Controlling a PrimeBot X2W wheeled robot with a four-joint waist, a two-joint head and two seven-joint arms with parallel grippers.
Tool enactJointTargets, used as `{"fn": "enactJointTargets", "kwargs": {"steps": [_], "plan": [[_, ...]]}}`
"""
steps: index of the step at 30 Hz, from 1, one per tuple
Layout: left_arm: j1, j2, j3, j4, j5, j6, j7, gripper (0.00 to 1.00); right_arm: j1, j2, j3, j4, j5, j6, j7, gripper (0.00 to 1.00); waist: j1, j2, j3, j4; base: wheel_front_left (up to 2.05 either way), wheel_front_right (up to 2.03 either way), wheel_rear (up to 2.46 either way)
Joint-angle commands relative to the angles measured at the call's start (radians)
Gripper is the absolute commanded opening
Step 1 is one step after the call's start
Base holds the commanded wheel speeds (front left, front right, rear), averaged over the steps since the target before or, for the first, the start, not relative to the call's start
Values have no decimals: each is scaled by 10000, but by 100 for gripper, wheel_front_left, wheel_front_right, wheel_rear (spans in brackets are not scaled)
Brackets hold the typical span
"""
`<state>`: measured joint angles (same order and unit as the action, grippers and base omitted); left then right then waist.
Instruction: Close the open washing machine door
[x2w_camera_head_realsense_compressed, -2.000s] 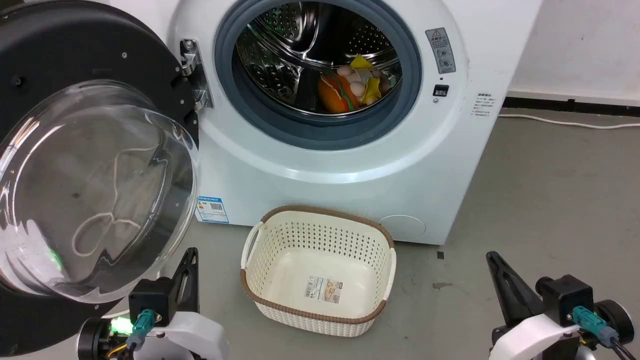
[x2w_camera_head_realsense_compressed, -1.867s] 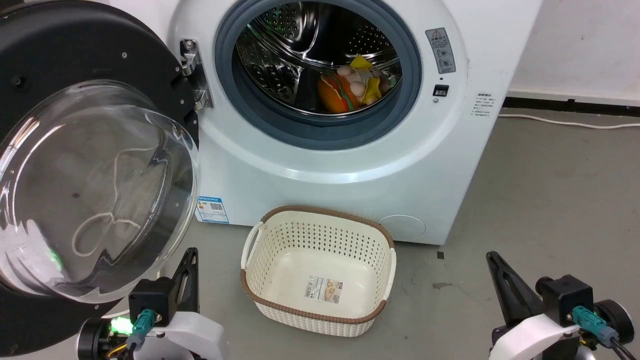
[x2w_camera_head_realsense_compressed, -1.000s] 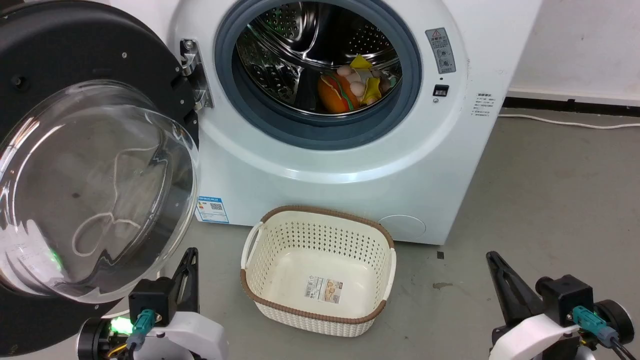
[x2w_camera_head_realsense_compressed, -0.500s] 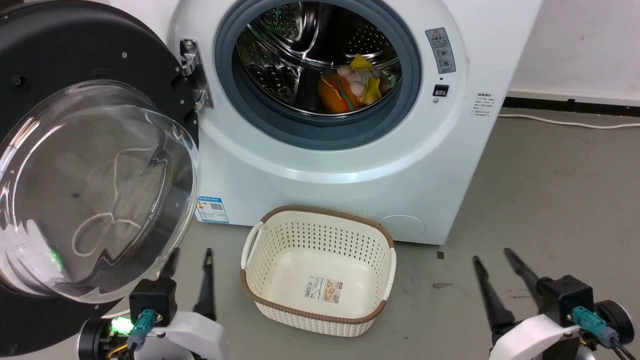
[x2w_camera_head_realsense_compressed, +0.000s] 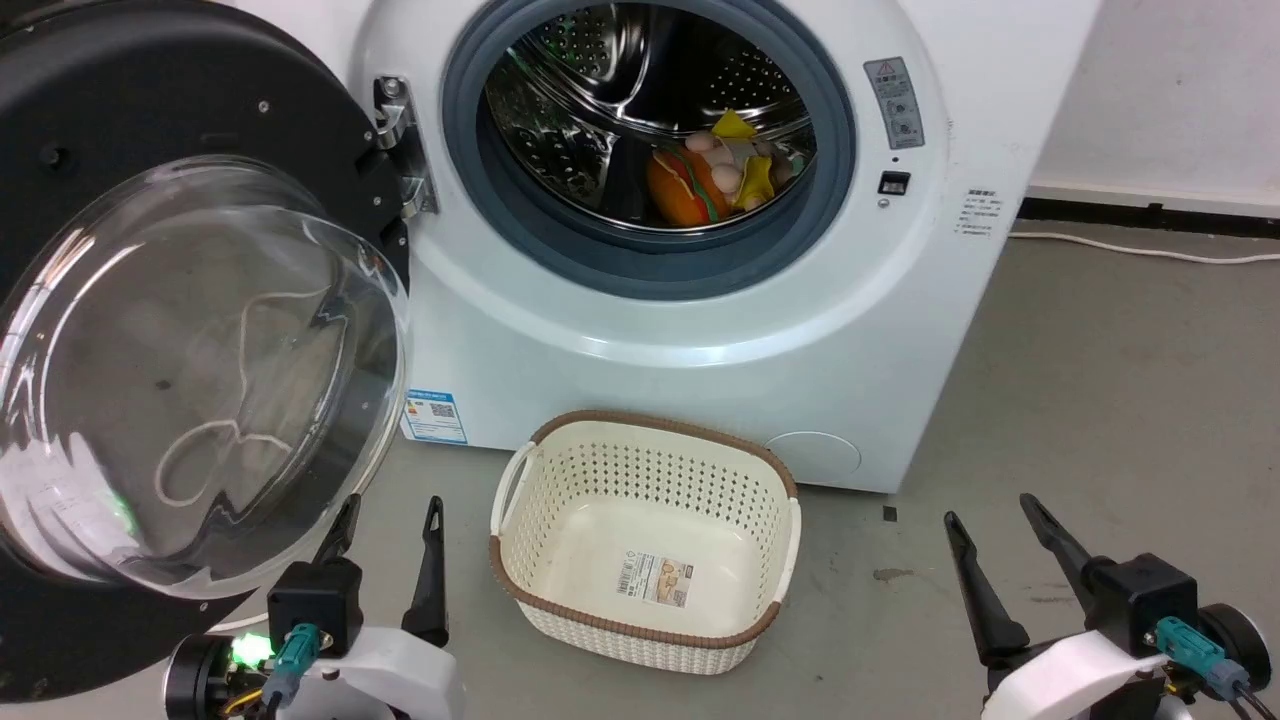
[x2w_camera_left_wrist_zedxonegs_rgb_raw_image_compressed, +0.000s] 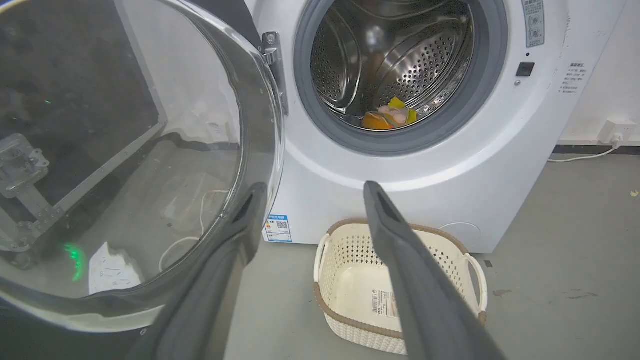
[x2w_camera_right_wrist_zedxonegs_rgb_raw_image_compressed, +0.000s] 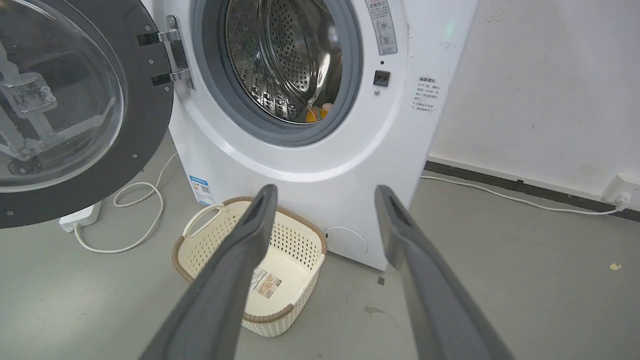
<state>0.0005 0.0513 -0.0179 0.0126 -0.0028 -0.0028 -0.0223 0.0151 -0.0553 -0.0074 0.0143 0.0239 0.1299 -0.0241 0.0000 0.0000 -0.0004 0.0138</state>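
Door: we are seeing the washing machine door (x2w_camera_head_realsense_compressed: 190, 370) swung wide open at the far left, its glass bowl bulging toward us and its black rim running off the left edge.
Left gripper: we are holding the left gripper (x2w_camera_head_realsense_compressed: 392, 508) spread wide and empty, just below the door's lower rim. In the left wrist view one finger is overlapping the bowl's edge, and we are not able to tell whether it is touching.
Key relation: the door is lying up and to the left of the left gripper, which is by far the nearer of the two.
Hinge: the metal hinge (x2w_camera_head_realsense_compressed: 400, 150) is joining the door's right edge to the washing machine (x2w_camera_head_realsense_compressed: 700, 340). So we are judging the swing axis upright and the free edge the far-left one, needing a rightward sweep.
Drum: the steel drum (x2w_camera_head_realsense_compressed: 600, 90) is standing open with colourful toys (x2w_camera_head_realsense_compressed: 705, 180) lying inside.
Basket: a cream perforated basket (x2w_camera_head_realsense_compressed: 660, 425) is sitting empty before the machine, between the grippers.
Right gripper: we are holding the right gripper (x2w_camera_head_realsense_compressed: 989, 510) equally spread and empty, well apart from the door.
Surface and room: everything is resting on a grey concrete floor (x2w_camera_head_realsense_compressed: 1100, 400), and a white wall (x2w_camera_head_realsense_compressed: 1180, 90) is rising at the right with a white cable (x2w_camera_head_realsense_compressed: 1150, 250) trailing along its foot.
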Motion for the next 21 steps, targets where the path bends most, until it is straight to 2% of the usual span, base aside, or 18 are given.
{"fn": "enactJointTargets", "kwargs": {"steps": [1,21], "plan": [[-49,32,-28,36,2,25,-113,100,20,8,-17,62,129,1,-99,100,0,0,-6,38,0,0,0],[-4,159,-129,108,-52,91,-532,100,41,16,320,144,17,2,-517,100,0,0,-126,1256,0,0,0]]}}
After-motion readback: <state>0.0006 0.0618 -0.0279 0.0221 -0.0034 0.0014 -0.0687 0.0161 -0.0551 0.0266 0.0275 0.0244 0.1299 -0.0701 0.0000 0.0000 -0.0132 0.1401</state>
